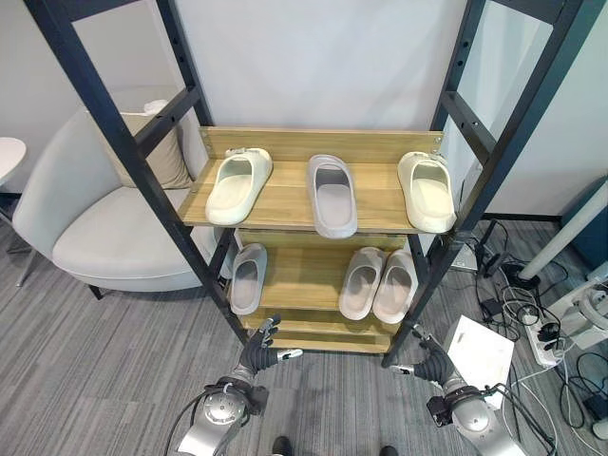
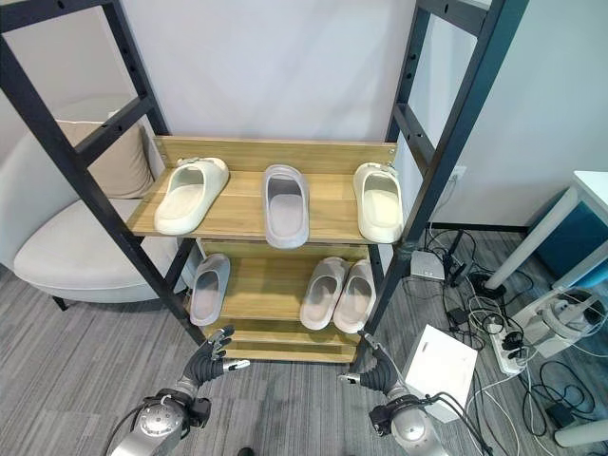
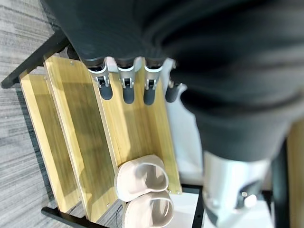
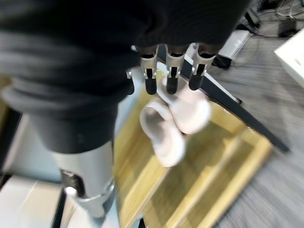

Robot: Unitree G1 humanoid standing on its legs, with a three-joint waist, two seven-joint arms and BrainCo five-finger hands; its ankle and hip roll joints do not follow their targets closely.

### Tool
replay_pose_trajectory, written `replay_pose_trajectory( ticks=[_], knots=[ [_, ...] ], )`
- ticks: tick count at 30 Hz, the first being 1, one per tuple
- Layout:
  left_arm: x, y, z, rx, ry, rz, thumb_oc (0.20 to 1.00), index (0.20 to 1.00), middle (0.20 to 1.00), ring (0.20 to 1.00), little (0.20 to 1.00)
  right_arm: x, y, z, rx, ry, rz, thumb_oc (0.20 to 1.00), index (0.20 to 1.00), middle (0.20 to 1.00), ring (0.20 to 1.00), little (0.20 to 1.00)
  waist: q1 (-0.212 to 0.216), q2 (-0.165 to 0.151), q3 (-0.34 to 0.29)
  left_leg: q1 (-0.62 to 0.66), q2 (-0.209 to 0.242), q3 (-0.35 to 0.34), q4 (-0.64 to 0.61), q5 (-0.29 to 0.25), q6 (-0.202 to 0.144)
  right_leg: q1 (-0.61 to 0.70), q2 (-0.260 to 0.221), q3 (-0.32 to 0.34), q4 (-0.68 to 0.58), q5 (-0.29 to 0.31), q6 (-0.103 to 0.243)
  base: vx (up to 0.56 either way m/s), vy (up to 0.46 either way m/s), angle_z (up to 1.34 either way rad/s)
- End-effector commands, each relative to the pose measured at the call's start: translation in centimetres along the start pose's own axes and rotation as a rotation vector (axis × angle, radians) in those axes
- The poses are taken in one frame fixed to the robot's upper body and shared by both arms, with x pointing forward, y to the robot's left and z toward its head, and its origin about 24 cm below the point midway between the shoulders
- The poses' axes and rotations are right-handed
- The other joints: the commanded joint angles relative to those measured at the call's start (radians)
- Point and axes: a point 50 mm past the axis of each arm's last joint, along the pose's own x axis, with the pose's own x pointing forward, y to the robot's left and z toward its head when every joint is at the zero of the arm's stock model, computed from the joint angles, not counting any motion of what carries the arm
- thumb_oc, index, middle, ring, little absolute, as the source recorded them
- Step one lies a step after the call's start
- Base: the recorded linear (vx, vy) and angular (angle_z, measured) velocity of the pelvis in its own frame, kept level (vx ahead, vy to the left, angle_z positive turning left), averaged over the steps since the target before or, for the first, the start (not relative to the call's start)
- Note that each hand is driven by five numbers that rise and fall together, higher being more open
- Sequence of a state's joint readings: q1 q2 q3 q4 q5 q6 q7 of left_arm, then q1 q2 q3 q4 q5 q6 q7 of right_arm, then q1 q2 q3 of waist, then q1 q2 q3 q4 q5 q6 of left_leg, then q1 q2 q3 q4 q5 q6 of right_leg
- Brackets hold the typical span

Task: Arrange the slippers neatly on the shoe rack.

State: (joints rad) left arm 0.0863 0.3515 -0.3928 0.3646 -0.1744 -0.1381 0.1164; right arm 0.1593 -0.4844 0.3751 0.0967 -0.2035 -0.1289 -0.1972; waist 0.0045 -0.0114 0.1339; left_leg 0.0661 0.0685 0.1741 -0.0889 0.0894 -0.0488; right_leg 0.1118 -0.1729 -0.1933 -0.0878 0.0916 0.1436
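A black-framed shoe rack has wooden shelves. On its upper shelf lie a cream slipper at the left, a grey slipper in the middle and another cream slipper at the right. The lower shelf holds a grey slipper at the left and a pale beige pair side by side at the right. My left hand and right hand hover low in front of the rack's bottom shelf, both open and empty. Straight fingers show over the beige pair in the right wrist view.
A light grey armchair with a beige cushion stands left of the rack. On the floor at the right lie a white box, a power strip and tangled cables. Grey carpet runs in front of the rack.
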Motion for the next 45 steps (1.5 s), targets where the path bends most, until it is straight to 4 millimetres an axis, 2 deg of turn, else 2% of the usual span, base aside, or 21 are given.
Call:
replay_pose_trajectory(
  ticks=[1, 2, 3, 5, 6, 9, 13, 17, 19, 24, 29, 40, 42, 43, 45],
  knots=[
    [1.0, 0.4, 3.2, 0.062, -0.173, 0.014, 1.0, 1.0, 1.0, 1.0, 1.0, 0.3, -1.8, 5.6, -0.154, -0.333, -0.054, 1.0, 1.0, 1.0, 1.0, 1.0, -0.006, -0.009, 0.036, 0.029, 0.018, -0.016, 0.002, -0.081, -0.01, 0.06, 0.004, -0.003, 0.038, -0.136, 0.017, 0.0, 0.0, 0.0],
    [1.0, 0.3, 3.2, 0.061, -0.173, 0.013, 1.0, 1.0, 1.0, 1.0, 1.0, 0.2, -1.9, 5.6, -0.156, -0.331, -0.053, 1.0, 1.0, 1.0, 1.0, 1.0, -0.005, -0.008, 0.035, 0.029, 0.018, -0.016, 0.002, -0.081, -0.01, 0.06, 0.004, -0.003, 0.038, -0.137, 0.017, 0.0, 0.0, 0.0],
    [1.0, 0.5, 3.3, 0.07, -0.181, 0.024, 1.0, 1.0, 1.0, 1.0, 1.0, -0.3, -2.2, 7.1, -0.166, -0.413, -0.069, 1.0, 1.0, 1.0, 1.0, 1.0, -0.008, -0.008, 0.034, 0.029, 0.019, -0.015, 0.002, -0.081, -0.01, 0.06, 0.005, -0.002, 0.039, -0.137, 0.018, 0.0, 0.0, 0.0],
    [0.9, 0.5, 3.2, 0.069, -0.185, 0.032, 1.0, 1.0, 1.0, 1.0, 1.0, -1.1, -2.4, 8.7, -0.185, -0.499, -0.076, 1.0, 1.0, 1.0, 1.0, 1.0, -0.008, -0.006, 0.028, 0.029, 0.021, -0.015, 0.002, -0.081, -0.011, 0.06, 0.006, -0.003, 0.039, -0.139, 0.019, 0.0, 0.0, 0.0],
    [0.8, 0.5, 3.2, 0.067, -0.19, 0.048, 1.0, 1.0, 1.0, 1.0, 1.0, -1.4, -3.1, 10.8, -0.18, -0.607, -0.135, 1.0, 1.0, 1.0, 1.0, 1.0, -0.007, -0.005, 0.022, 0.028, 0.021, -0.015, 0.002, -0.081, -0.012, 0.06, 0.007, -0.003, 0.038, -0.139, 0.019, 0.0, 0.0, 0.0],
    [0.7, 0.4, 3.4, 0.048, -0.199, 0.057, 1.0, 1.0, 1.0, 1.0, 1.0, -0.7, -4.7, 13.6, -0.193, -0.736, -0.246, 1.0, 1.0, 1.0, 1.0, 1.0, 0.004, -0.005, 0.013, 0.025, 0.022, -0.02, 0.002, -0.079, -0.01, 0.061, 0.009, -0.006, 0.038, -0.138, 0.018, 0.0, 0.0, 0.0],
    [0.7, 0.0, 3.4, 0.02, -0.194, 0.04, 1.0, 1.0, 1.0, 1.0, 1.0, 2.6, -8.1, 18.2, -0.246, -0.867, -0.44, 1.0, 1.0, 1.0, 1.0, 1.0, 0.04, -0.012, -0.006, 0.019, 0.02, -0.032, 0.002, -0.079, -0.007, 0.063, 0.007, -0.011, 0.039, -0.135, 0.017, 0.01, 0.011, 0.01],
    [0.8, -0.1, 3.5, -0.011, -0.188, 0.023, 1.0, 1.0, 1.0, 1.0, 1.0, 6.3, -11.0, 21.4, -0.238, -0.859, -0.583, 1.0, 1.0, 1.0, 1.0, 1.0, 0.087, -0.03, -0.008, 0.009, 0.012, -0.046, 0.002, -0.08, -0.002, 0.063, 0.005, -0.023, 0.041, -0.131, 0.018, 0.01, 0.008, 0.08],
    [0.8, -0.2, 3.4, -0.024, -0.18, 0.008, 1.0, 1.0, 1.0, 1.0, 1.0, 7.7, -12.3, 22.3, -0.251, -0.83, -0.63, 1.0, 1.0, 1.0, 1.0, 1.0, 0.114, -0.042, -0.007, 0.0, 0.007, -0.059, 0.004, -0.08, -0.001, 0.062, 0.003, -0.031, 0.043, -0.129, 0.019, 0.01, 0.007, 0.27],
    [1.1, 0.1, 3.3, -0.019, -0.172, -0.011, 1.0, 1.0, 1.0, 1.0, 1.0, 9.7, -16.3, 23.2, -0.361, -0.736, -0.759, 1.0, 1.0, 1.0, 1.0, 1.0, 0.173, -0.07, 0.001, -0.028, -0.006, -0.092, 0.008, -0.079, 0.001, 0.06, 0.002, -0.062, 0.044, -0.128, 0.023, 0.01, -0.001, 0.25],
    [1.2, 0.7, 3.5, -0.001, -0.179, -0.005, 1.0, 1.0, 1.0, 1.0, 1.0, 10.4, -18.2, 23.1, -0.381, -0.664, -0.833, 1.0, 1.0, 1.0, 1.0, 1.0, 0.207, -0.085, 0.027, -0.057, -0.013, -0.11, 0.015, -0.078, 0.003, 0.051, -0.003, -0.079, 0.042, -0.126, 0.025, -0.01, 0.003, 0.14],
    [1.3, 1.0, 3.9, 0.017, -0.193, 0.001, 1.0, 1.0, 1.0, 1.0, 1.0, 10.0, -19.5, 21.3, -0.38, -0.57, -0.961, 1.0, 1.0, 1.0, 1.0, 1.0, 0.221, -0.074, 0.095, -0.142, -0.015, -0.124, 0.063, -0.081, 0.009, 0.0, -0.009, -0.084, 0.047, -0.132, 0.02, -0.05, 0.001, 0.02],
    [1.3, 0.9, 4.0, 0.026, -0.199, -0.005, 1.0, 1.0, 1.0, 1.0, 1.0, 10.0, -20.6, 20.7, -0.377, -0.53, -1.01, 1.0, 1.0, 1.0, 1.0, 1.0, 0.218, -0.066, 0.111, -0.163, -0.015, -0.128, 0.075, -0.08, 0.008, -0.011, -0.013, -0.086, 0.047, -0.131, 0.018, -0.05, 0.005, 0.01],
    [1.3, 1.0, 4.2, 0.036, -0.206, -0.009, 1.0, 1.0, 1.0, 1.0, 1.0, 9.9, -21.8, 21.1, -0.385, -0.519, -1.046, 1.0, 1.0, 1.0, 1.0, 1.0, 0.218, -0.062, 0.117, -0.176, -0.017, -0.129, 0.08, -0.08, 0.007, -0.02, -0.013, -0.087, 0.048, -0.129, 0.017, -0.04, 0.015, 0.01],
    [1.4, 1.0, 4.4, 0.04, -0.213, -0.013, 1.0, 1.0, 1.0, 1.0, 1.0, 10.1, -22.7, 21.6, -0.384, -0.509, -1.068, 1.0, 1.0, 1.0, 1.0, 1.0, 0.22, -0.058, 0.123, -0.188, -0.017, -0.13, 0.085, -0.079, 0.006, -0.03, -0.014, -0.086, 0.048, -0.128, 0.017, -0.03, 0.012, 0.05]
  ],
)
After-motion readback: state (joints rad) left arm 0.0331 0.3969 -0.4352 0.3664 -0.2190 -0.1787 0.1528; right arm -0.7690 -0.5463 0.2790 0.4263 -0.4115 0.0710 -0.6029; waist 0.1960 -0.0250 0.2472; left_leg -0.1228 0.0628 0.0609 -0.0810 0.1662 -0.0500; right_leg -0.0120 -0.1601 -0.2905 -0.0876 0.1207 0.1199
